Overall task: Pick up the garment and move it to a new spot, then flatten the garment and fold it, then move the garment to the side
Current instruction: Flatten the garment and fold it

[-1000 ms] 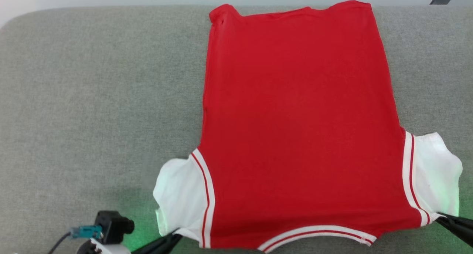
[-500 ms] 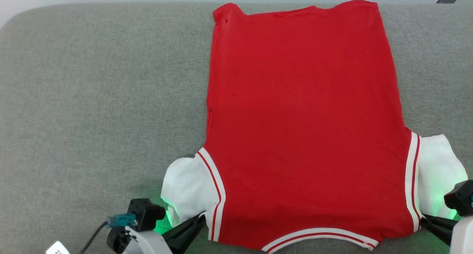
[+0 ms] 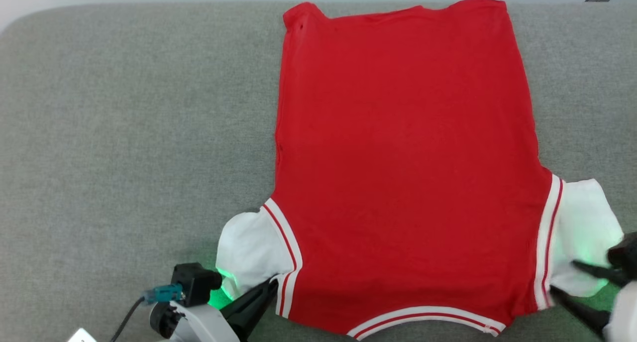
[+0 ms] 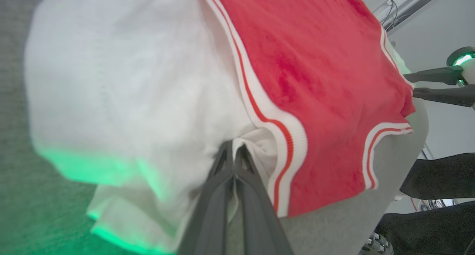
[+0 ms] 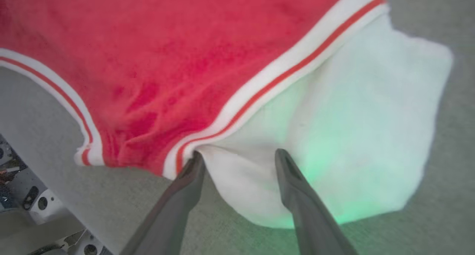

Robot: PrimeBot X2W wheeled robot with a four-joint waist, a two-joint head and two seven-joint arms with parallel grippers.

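Red shirt (image 3: 403, 158) spread flat toward the right of a grey cushion (image 3: 124, 133), hem at the far edge, neckline at the near edge, broad bare cushion to its left, left gripper (image 4: 233, 151) pinching the left sleeve (image 4: 130, 80), right gripper (image 5: 239, 156) spread astride the right sleeve (image 5: 352, 117) corner

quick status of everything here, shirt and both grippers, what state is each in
garment: spread flat on the grey fabric surface, unfolded, neckline nearest the robot
left gripper: jaws shut on the garment's white sleeve by the striped seam
right gripper: jaws open, straddling the other sleeve's edge, not gripping
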